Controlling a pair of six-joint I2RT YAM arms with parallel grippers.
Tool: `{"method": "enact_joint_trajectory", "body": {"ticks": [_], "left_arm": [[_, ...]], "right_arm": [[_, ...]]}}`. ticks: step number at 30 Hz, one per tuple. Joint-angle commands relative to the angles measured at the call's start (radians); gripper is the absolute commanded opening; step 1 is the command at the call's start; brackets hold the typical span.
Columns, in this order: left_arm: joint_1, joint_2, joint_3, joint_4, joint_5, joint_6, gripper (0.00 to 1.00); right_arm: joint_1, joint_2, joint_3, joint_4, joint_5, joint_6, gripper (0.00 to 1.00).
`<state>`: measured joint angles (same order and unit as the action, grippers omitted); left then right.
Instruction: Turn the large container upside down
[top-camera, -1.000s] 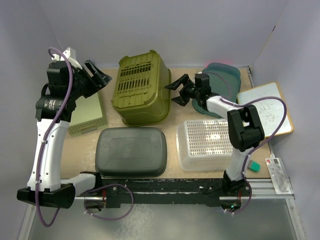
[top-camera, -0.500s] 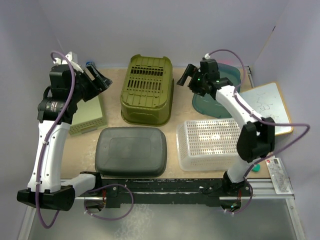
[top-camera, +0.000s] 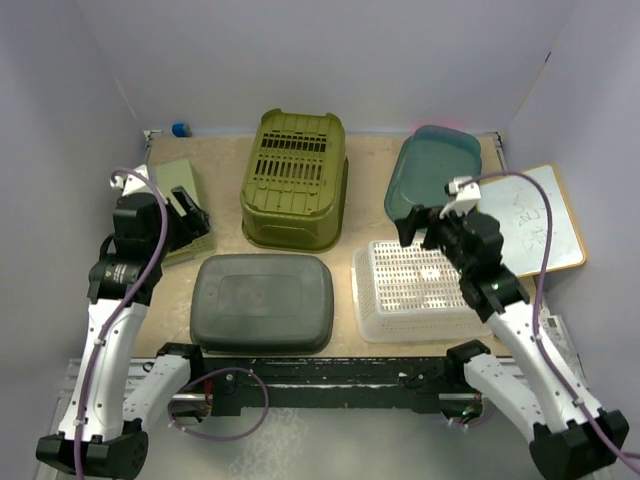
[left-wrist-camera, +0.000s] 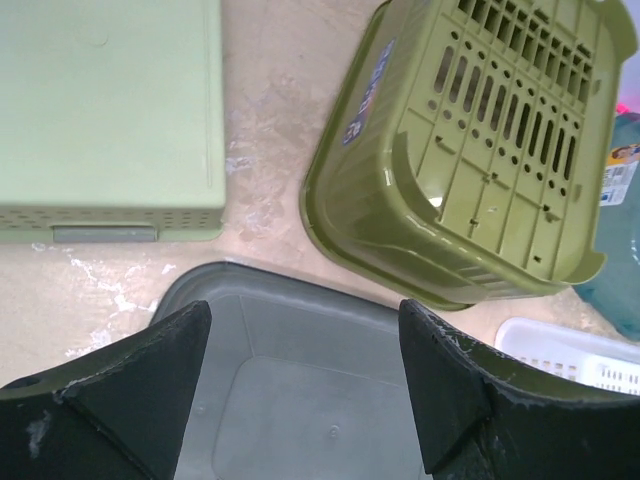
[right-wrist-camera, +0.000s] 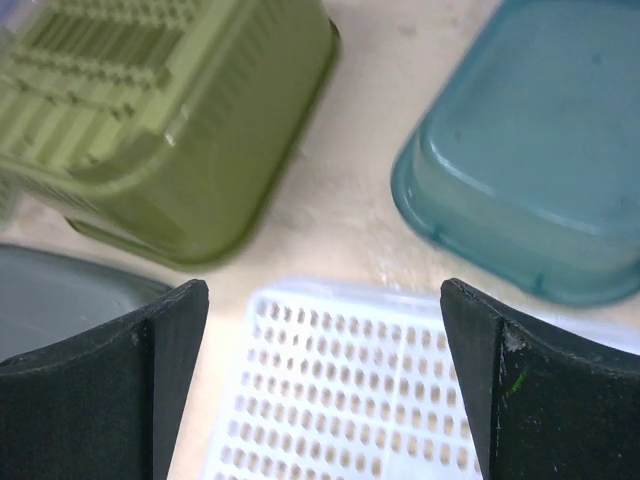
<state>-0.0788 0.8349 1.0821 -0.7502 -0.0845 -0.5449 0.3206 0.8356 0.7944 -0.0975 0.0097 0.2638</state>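
The large container is an olive-green slatted basket (top-camera: 295, 180). It rests upside down, base up, at the back middle of the table. It also shows in the left wrist view (left-wrist-camera: 480, 150) and, blurred, in the right wrist view (right-wrist-camera: 170, 110). My left gripper (top-camera: 190, 212) is open and empty, to the left of the basket and apart from it. In its wrist view (left-wrist-camera: 305, 400) it hangs over a dark grey container. My right gripper (top-camera: 415, 228) is open and empty, right of the basket. In its wrist view (right-wrist-camera: 325, 390) it is above a white basket.
A dark grey container (top-camera: 262, 302) lies upside down at the front middle. A white perforated basket (top-camera: 415, 295) sits at the front right, a teal container (top-camera: 432, 175) at the back right and a light green box (top-camera: 175, 185) at the left. A whiteboard (top-camera: 540, 215) lies at the right edge.
The olive basket went from tilted to flat, base up. Both arms pulled back from it toward the near edge, the left one lowering and the right one rising, with their jaws still open.
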Motion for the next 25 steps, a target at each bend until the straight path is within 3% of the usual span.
{"method": "enact_joint_trajectory", "body": {"ticks": [1, 6, 25], "left_arm": [[0.007, -0.047, -0.042, 0.148, -0.046, 0.003, 0.73], [0.007, -0.068, -0.019, 0.179, -0.052, 0.009, 0.74], [0.007, -0.167, -0.082, 0.279, 0.004, -0.003, 0.74]], "right_arm": [[0.002, -0.158, -0.184, 0.159, 0.056, -0.052, 1.0], [0.002, -0.274, -0.255, 0.164, 0.107, -0.034, 1.0], [0.002, -0.241, -0.251, 0.102, 0.168, -0.044, 1.0]]}}
